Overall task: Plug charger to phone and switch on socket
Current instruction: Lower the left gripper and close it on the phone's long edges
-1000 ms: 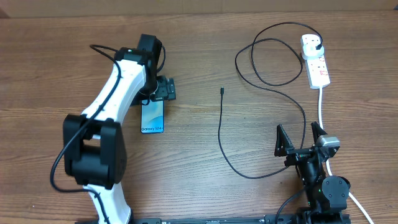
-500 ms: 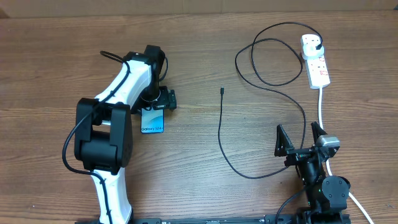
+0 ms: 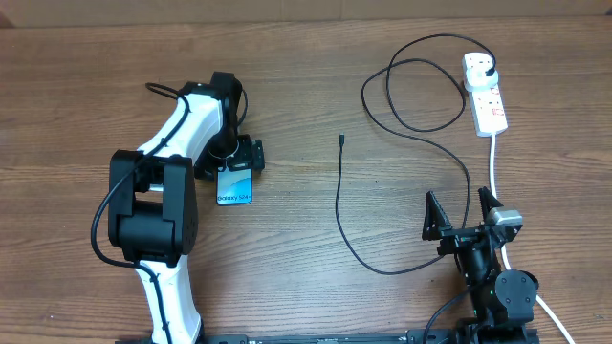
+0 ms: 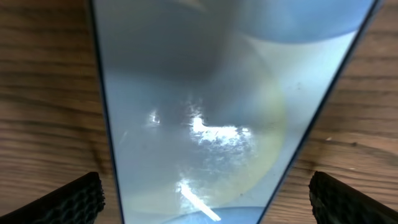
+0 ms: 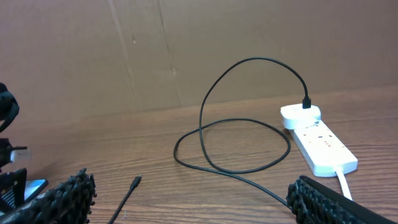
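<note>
One end of the phone [image 3: 235,188] hides under the left gripper [image 3: 239,159] (jaws wide).

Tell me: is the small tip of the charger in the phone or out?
Out. The charger tip lies alone on the table, well apart from the phone.

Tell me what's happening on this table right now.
The left gripper, jaws open, is poised over the far end of the slim black-edged smartphone with a blue screen, lying flat on the wooden table. The long thin black charger cable isn't in the phone: its connector tip lies loose, well apart, and its plug sits in the white oblong power strip. The right gripper sits open and empty.
</note>
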